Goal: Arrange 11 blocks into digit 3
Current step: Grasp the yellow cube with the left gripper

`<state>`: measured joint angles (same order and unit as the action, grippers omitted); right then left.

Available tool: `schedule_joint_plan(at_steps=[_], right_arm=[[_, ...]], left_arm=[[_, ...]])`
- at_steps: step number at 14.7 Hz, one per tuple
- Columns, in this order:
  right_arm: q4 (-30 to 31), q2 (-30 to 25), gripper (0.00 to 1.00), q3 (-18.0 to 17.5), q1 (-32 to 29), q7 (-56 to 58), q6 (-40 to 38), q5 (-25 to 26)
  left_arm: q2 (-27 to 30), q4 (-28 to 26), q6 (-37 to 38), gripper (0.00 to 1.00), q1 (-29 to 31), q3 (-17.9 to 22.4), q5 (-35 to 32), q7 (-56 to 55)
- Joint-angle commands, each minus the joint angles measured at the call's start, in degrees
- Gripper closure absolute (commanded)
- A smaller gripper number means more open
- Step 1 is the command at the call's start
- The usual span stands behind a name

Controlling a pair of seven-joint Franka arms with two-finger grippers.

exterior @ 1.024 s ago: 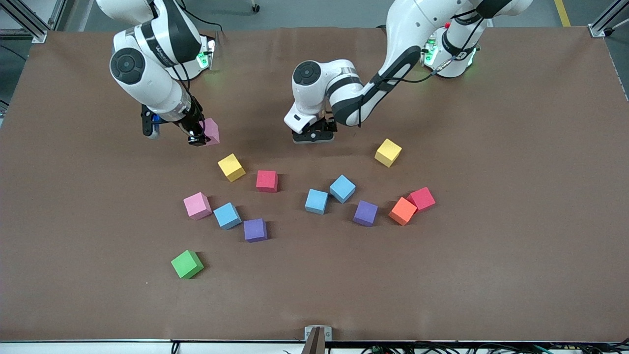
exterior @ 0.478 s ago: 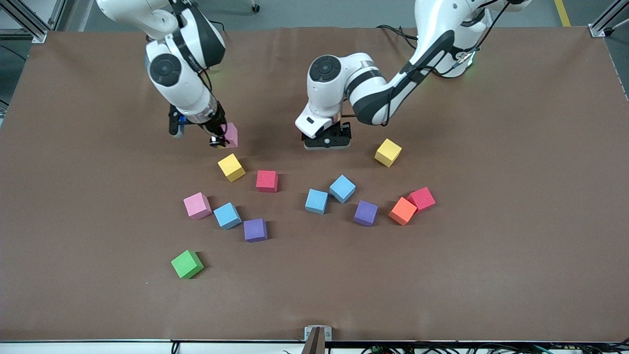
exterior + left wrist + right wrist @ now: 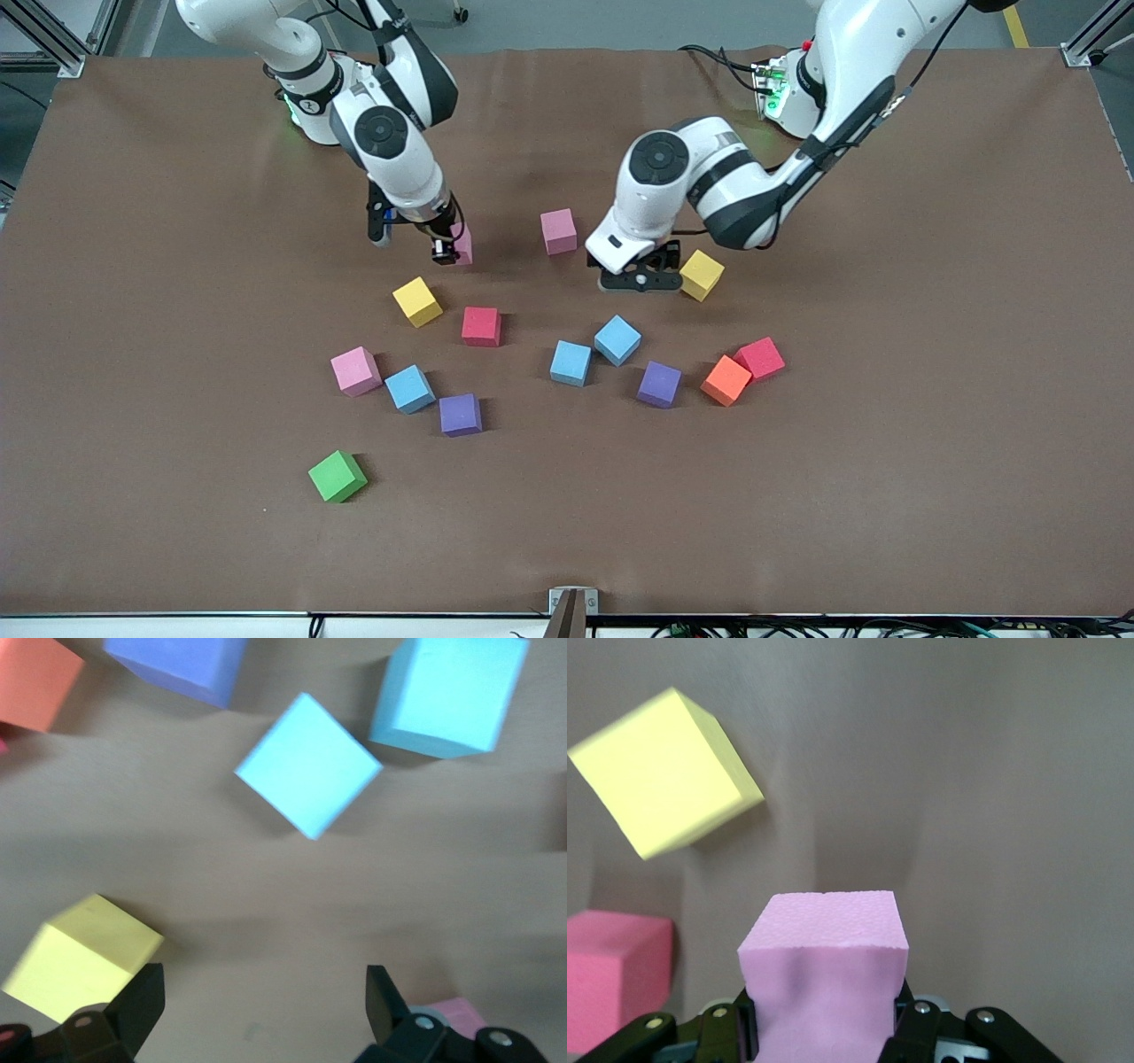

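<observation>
Brown table cover (image 3: 930, 496); grey floor (image 3: 576, 22), possibly concrete.

This is a robotics lab. Two white robot arms are bolted at one edge of a wide counter (image 3: 930, 496) covered with plain brown sheeting. Aluminium frame posts (image 3: 1094, 35) stand at its corners, bundled cables (image 3: 797, 629) run along its near edge, and a grey floor with a yellow safety line (image 3: 1014, 22) shows past the bases.

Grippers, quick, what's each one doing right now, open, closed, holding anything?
Left gripper: open, holding nothing, over the table beside a yellow cube.
Right gripper: fingers shut on a pink cube.
</observation>
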<state>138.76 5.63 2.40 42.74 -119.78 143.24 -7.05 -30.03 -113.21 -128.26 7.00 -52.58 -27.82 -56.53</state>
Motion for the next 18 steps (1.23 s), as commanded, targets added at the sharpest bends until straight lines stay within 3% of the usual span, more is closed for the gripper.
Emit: schedule_joint_plan(at_steps=[1, 5, 8, 13, 18], right_arm=[[-0.7, 2.3, 1.00, 0.2, 2.6, -2.5, 0.5, -0.2], [-4.0, 6.8, 1.00, 0.2, 5.9, -5.7, 0.7, -0.3], [-4.5, 7.2, 1.00, 0.2, 7.8, -7.2, 1.4, -0.3], [-5.4, 7.5, 1.00, 0.3, 9.0, -9.0, 2.9, -0.5], [-7.5, 11.5, 1.00, 0.3, 10.2, -11.6, 5.6, -0.4]], left_arm=[[1.2, -6.4, -4.0, 0.00, 7.4, -4.9, -7.4, 1.0], [1.0, -15.2, -10.0, 0.00, 17.8, -11.1, -18.9, 1.1], [0.8, -18.7, -10.5, 0.00, 21.4, -12.8, -25.2, 2.3], [0.2, -21.2, -11.9, 0.00, 22.7, -12.7, -29.0, 4.1], [0.2, -21.9, -11.9, 0.00, 24.1, -12.7, -29.0, 9.8]])
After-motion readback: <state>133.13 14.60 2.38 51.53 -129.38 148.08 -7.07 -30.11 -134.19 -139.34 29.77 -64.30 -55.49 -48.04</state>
